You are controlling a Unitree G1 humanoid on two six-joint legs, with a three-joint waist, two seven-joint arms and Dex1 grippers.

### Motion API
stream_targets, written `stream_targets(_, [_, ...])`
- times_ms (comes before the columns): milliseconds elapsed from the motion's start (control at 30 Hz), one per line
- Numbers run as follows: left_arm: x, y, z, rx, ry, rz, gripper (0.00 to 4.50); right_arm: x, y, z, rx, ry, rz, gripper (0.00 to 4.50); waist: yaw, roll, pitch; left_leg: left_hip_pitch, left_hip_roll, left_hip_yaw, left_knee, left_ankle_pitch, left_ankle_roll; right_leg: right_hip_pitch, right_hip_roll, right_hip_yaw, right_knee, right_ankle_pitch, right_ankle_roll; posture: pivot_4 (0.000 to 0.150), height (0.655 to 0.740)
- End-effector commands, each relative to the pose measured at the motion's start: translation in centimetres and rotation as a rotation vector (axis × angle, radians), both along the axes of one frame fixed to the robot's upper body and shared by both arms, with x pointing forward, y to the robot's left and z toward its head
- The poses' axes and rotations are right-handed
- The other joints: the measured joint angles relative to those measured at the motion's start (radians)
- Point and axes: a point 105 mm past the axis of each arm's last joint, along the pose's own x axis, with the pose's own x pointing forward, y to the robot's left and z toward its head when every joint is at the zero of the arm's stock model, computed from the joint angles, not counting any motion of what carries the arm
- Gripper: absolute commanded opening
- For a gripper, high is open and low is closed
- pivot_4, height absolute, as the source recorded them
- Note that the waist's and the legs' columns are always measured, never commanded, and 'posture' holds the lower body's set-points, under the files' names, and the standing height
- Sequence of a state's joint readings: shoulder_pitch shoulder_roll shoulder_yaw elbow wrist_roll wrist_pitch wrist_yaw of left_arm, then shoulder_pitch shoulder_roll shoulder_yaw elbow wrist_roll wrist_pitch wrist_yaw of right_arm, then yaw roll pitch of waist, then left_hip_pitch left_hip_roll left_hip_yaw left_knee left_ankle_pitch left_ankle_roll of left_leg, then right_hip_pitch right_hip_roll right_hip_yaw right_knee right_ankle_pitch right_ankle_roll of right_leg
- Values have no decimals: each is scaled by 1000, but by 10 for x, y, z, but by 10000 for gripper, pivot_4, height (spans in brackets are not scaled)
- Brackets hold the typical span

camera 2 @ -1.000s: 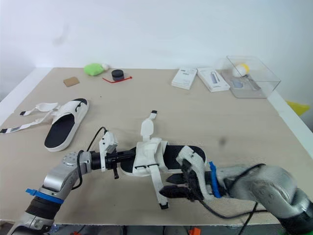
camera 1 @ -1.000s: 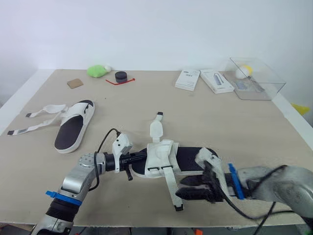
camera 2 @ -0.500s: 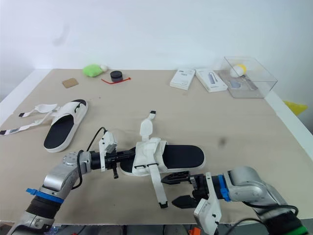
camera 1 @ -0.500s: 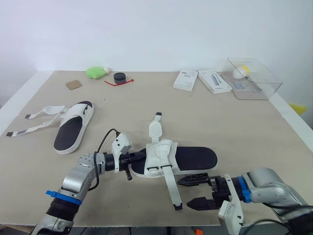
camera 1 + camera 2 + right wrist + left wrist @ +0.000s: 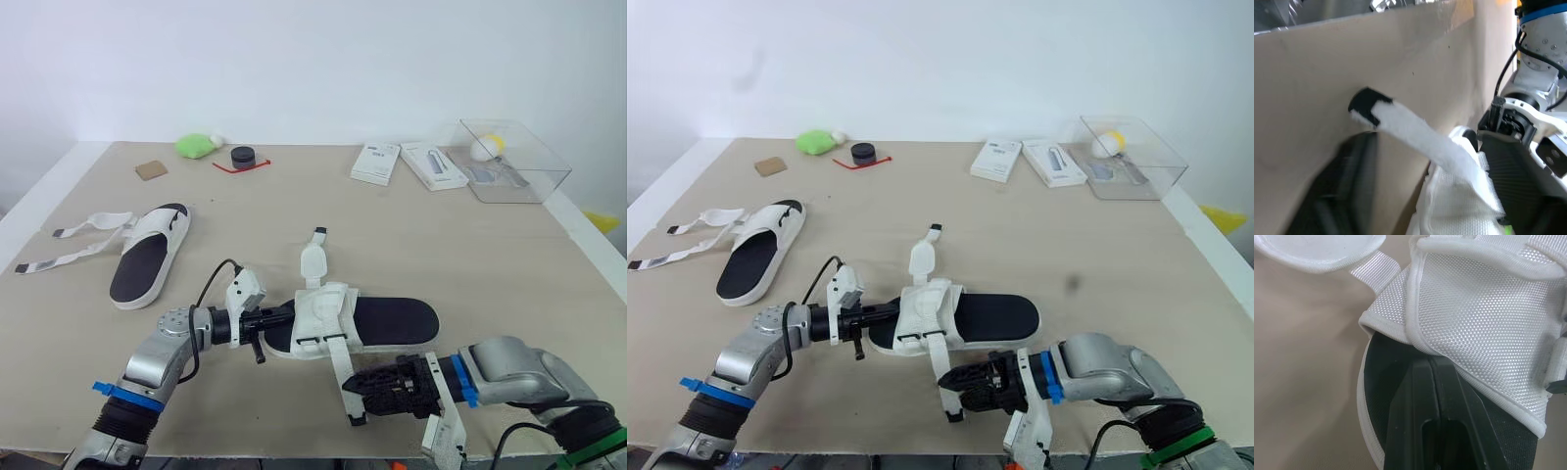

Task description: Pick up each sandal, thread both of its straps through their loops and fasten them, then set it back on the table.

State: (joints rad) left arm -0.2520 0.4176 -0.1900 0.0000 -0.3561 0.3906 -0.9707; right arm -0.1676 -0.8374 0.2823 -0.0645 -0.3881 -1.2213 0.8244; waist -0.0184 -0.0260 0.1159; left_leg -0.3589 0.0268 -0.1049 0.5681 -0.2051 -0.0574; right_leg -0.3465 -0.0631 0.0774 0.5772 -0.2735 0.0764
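Sandals: we count two, both white with black footbeds, both with their straps unfastened.
First sandal (image 5: 367,318): lies on the table (image 5: 470,255) at about 6 o'clock, toe towards 9 o'clock.
Its straps: two. The far strap (image 5: 313,257) sticks out towards 12 o'clock, and the near strap (image 5: 341,377) trails towards 6 o'clock and ends in a black tip.
Second sandal (image 5: 145,253): flat on the table at 9 o'clock, well apart from the first. Its two loose straps (image 5: 78,235) trail off towards the table edge.
Left gripper (image 5: 263,321): clenched, the two fingers (image 5: 1432,421) pressed together and resting on the black footbed at the toe opening, just under the white upper. We cannot tell whether they pinch anything.
Right gripper (image 5: 358,392): released, low at 6 o'clock, with the near strap running between its spread fingers (image 5: 1513,166).
Boxes: two flat white ones (image 5: 376,161) side by side at 1 o'clock. Their printing is too small for us to read.
Clear box (image 5: 519,162): one, at 2 o'clock, with something yellow and white inside.
Small things at 11 o'clock: one green lump (image 5: 196,145), one black round piece (image 5: 242,155) on a red strip, one brown square (image 5: 151,169).
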Motion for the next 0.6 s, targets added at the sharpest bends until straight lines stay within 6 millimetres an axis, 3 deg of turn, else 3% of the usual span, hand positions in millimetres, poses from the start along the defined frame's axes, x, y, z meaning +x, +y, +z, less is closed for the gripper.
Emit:
stream_targets(33, [-6, 5, -25, 64, 86, 19, 0, -6, 5, 10, 27, -6, 46, 14237, 0, 0, 0, 0, 0, 0, 0, 0, 0, 0, 0, 0, 0, 0, 0, 1500, 7400])
stream_targets(133, [-6, 6, -25, 66, 87, 18, 0, -12, 6, 19, 49, 18, 76, 351, 0, 1, 0, 0, 0, 0, 0, 0, 0, 0, 0, 0, 0, 0, 0, 1500, 7400])
stream_targets(267, [-5, 6, -25, 69, 87, 18, 0, -15, 9, 40, 117, 124, 56, 351, 0, 3, 1, 0, 0, 0, 0, 0, 0, 1, 0, 1, 0, 0, 0, 1500, 7400])
stream_targets(433, [-5, 8, -26, 75, 89, 16, 0, -8, 17, 80, 253, 469, -91, 351, 0, 3, 1, 0, 0, 0, 0, 0, 1, 1, -1, 1, 0, 0, 0, 1500, 7400])
stream_targets(533, [-5, 8, -26, 72, 90, 20, 0, 17, 31, 111, 420, 781, -255, 351, 0, 1, 2, 0, 1, 0, 0, 0, 1, 1, -1, 1, 0, 0, 0, 1500, 7400])
stream_targets(600, [-5, 8, -26, 69, 91, 21, 0, 36, 36, 121, 473, 937, -359, 351, 0, 2, 3, 0, 2, 0, 0, 0, 1, 1, -1, 1, 0, -1, -1, 1500, 7400])
